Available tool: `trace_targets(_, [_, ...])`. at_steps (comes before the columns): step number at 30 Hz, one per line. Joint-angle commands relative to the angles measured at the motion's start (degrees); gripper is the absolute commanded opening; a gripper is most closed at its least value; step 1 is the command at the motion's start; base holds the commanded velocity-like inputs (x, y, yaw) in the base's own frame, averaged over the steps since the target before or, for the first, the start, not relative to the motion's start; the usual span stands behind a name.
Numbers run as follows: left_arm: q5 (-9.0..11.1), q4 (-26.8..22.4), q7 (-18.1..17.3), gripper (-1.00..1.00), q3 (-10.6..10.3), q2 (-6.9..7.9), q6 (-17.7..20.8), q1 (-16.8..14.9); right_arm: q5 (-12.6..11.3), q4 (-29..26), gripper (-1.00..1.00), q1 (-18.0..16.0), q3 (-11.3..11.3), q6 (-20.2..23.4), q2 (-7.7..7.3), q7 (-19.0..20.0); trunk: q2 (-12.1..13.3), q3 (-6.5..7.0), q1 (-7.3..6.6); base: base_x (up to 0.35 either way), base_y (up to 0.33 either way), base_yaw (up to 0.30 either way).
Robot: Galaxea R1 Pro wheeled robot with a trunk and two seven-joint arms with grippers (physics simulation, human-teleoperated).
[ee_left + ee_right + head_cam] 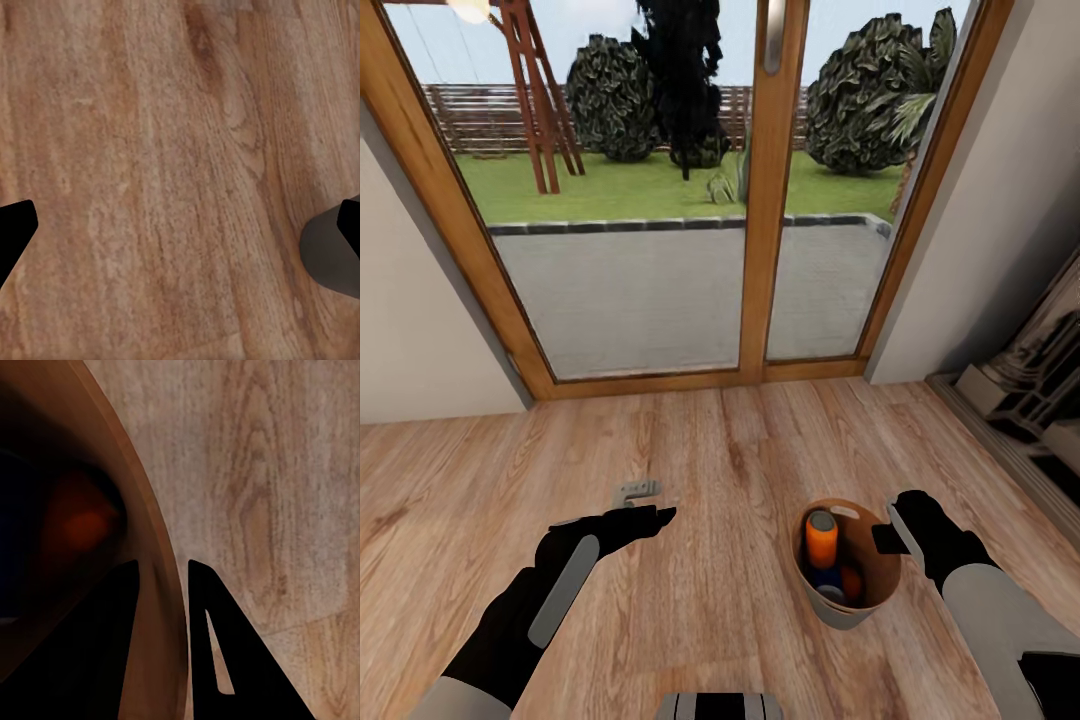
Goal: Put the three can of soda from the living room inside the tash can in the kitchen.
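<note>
item: tash can [860, 590], small round bin, coppery inner wall, grey outside. held at its rim by the right hand [890, 538], above the light wood plank floor [720, 450]. the right wrist view has one finger inside the wall and one outside, clamped on the rim [154, 585].

contents: cans of soda, in the bin. one orange can [821, 540] upright with a grey top; a dark blue can [822, 580] low beside it; a second orange can [852, 583] deeper, partly hidden. an orange glow [82, 521] shows inside the wall in the right wrist view.

left hand [645, 520]: empty, fingers [15, 232] well apart over bare floor.

location: facing a wood-framed glass door [760, 190] onto a paved terrace and garden. no kitchen fittings seen.

status, judged: all three cans appear collected in the bin, so loading looks done. remaining: the bin seems to be in carriage; it should end set down in the kitchen. whether this spot is already there cannot be told.
</note>
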Motion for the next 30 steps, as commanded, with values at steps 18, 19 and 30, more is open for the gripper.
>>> trace_targets(18, [0.0, 0.0, 0.0, 1.00, -0.1, -0.01, 0.0, 0.0, -0.3, -0.1, 1.00, 0.0, -0.2, -0.2, 0.03, 0.2, -0.8, -0.37, 1.28, 0.000, 0.000, 0.000])
trace_targets(19, [0.0, 0.0, 0.0, 1.00, -0.1, -0.01, 0.0, 0.0, -0.3, -0.1, 1.00, 0.0, -0.2, -0.2, 0.03, 0.2, -0.8, -0.37, 1.28, 0.000, 0.000, 0.000])
trace_targets(30, [0.0, 0.0, 0.1, 1.00, -0.1, -0.01, 0.0, 0.0, -0.4, -0.2, 1.00, 0.0, -0.2, -0.2, 0.03, 0.2, -0.8, -0.37, 1.28, 0.000, 0.000, 0.000])
